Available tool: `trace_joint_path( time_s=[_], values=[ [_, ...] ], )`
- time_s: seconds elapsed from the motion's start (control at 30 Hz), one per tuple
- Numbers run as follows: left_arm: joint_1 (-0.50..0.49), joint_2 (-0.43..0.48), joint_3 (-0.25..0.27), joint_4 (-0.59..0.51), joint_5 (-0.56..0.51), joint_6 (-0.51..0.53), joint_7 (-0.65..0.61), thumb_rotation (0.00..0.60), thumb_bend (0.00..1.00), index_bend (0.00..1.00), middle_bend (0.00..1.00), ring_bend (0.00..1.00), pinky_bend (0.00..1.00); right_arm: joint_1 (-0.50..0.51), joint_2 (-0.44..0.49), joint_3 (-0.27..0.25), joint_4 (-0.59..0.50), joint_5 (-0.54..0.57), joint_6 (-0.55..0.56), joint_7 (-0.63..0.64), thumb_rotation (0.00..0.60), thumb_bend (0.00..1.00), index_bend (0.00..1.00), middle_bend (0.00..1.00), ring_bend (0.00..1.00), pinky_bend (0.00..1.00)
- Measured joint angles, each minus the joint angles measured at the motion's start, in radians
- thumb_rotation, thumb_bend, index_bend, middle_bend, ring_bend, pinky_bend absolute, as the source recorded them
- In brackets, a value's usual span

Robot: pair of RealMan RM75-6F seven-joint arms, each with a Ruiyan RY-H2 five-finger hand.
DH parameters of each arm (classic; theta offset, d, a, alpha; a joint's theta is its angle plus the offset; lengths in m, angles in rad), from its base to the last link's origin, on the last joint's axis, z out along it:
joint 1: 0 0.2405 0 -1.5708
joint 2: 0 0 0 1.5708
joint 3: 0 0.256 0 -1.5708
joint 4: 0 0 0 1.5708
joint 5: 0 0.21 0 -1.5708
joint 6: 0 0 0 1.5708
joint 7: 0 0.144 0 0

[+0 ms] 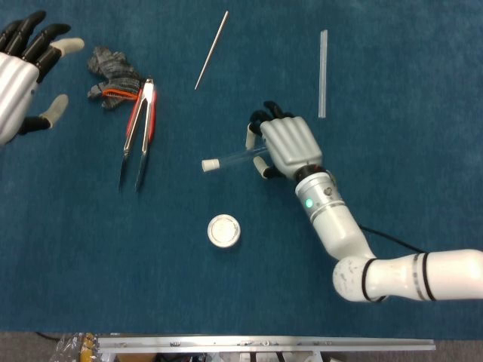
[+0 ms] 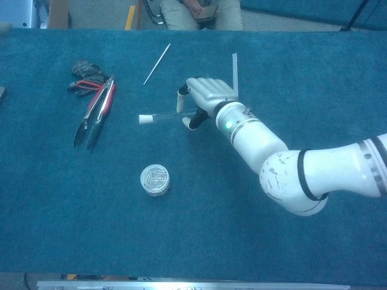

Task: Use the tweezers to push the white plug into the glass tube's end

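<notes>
Only head view shows left robot hand (image 1: pixel 19 72), fingers spread.

Evenly lit from above, moderately bright, with a cool blue cast over the carpeted bench (image 1: pixel 392 196). Soft, short shadows only, faint beneath the tweezers (image 1: pixel 139 133) and the right hand (image 1: pixel 287 143). Mild glare on the white arm shells. Slightly soft and grainy in the chest view, sharper in the head view. Glass tube (image 1: pixel 235 157) barely distinguishable against the blue.
</notes>
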Motion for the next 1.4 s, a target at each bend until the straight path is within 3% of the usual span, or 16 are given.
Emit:
trace_joint_path(
  time_s=[0.13, 0.3, 0.47, 0.57, 0.8, 1.07, 1.4],
  values=[
    [0.014, 0.003, 0.005, 0.004, 0.002, 0.017, -0.008, 0.600, 0.36, 0.19, 0.13, 0.00, 0.08, 0.011, -0.060, -0.014, 0.070, -0.010, -0.010, -0.013, 0.600, 0.42, 0.62, 0.24, 0.08, 0.27],
    [0.028, 0.006, 0.011, 0.016, 0.005, 0.028, -0.024, 0.600, 0.36, 0.19, 0.13, 0.00, 0.08, 0.017, -0.103, -0.023, 0.121, -0.022, -0.028, -0.029, 0.600, 0.41, 0.54, 0.20, 0.08, 0.27],
    [0.037, 0.001, 0.012, 0.034, 0.004, 0.036, -0.044, 0.600, 0.36, 0.18, 0.13, 0.00, 0.08, 0.010, -0.101, -0.024, 0.114, -0.036, -0.038, -0.034, 0.600, 0.40, 0.29, 0.14, 0.06, 0.26],
    [0.039, -0.004, 0.013, 0.040, 0.006, 0.038, -0.047, 0.600, 0.36, 0.17, 0.12, 0.00, 0.08, 0.003, -0.088, -0.024, 0.096, -0.042, -0.038, -0.036, 0.600, 0.40, 0.20, 0.12, 0.05, 0.26],
    [0.049, -0.011, 0.015, 0.044, 0.008, 0.050, -0.045, 0.600, 0.36, 0.16, 0.12, 0.00, 0.07, -0.027, -0.024, -0.021, 0.018, -0.075, -0.020, -0.022, 0.600, 0.40, 0.18, 0.11, 0.05, 0.26],
    [0.085, -0.018, 0.013, 0.048, -0.026, 0.094, -0.004, 0.600, 0.36, 0.16, 0.12, 0.00, 0.07, -0.131, 0.181, -0.053, -0.183, -0.184, 0.071, 0.030, 0.600, 0.40, 0.18, 0.11, 0.04, 0.26],
    [0.168, -0.043, 0.030, 0.042, -0.054, 0.191, 0.141, 0.600, 0.36, 0.16, 0.12, 0.00, 0.07, -0.340, 0.541, -0.172, -0.475, -0.411, 0.244, 0.125, 0.600, 0.40, 0.18, 0.12, 0.04, 0.26]
  ],
)
